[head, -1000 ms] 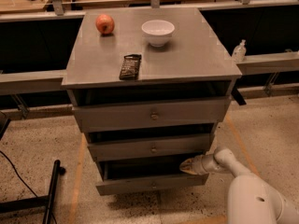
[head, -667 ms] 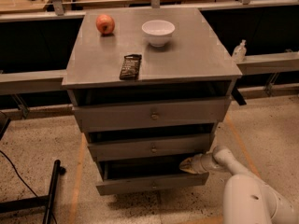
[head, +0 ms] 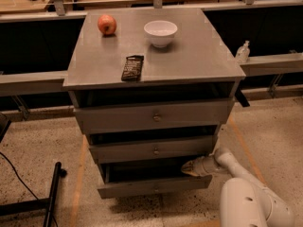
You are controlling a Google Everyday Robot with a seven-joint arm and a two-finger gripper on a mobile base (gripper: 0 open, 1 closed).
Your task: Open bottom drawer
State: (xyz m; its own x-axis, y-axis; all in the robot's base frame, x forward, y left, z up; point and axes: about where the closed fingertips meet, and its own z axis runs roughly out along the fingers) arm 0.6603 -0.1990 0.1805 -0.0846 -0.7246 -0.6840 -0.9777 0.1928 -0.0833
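The grey cabinet point(head: 156, 60) has three drawer fronts stacked down its face. The bottom drawer point(head: 154, 186) is the lowest and shortest, and it stands pulled out a little, with a dark gap above its front. My gripper point(head: 187, 167) reaches in from the lower right on a white arm. Its tip lies at the drawer's top right edge, just under the middle drawer point(head: 155, 150). The knob of the bottom drawer is hard to make out.
On the cabinet top lie a red apple point(head: 107, 24), a white bowl point(head: 160, 32) and a dark snack bar point(head: 133, 67). A black stand point(head: 52, 193) rises from the floor at the left. A rail with a small bottle point(head: 242, 52) runs behind.
The arm has drawn slightly to the left and nearer the camera. The bottom drawer looks much the same, standing a little open.
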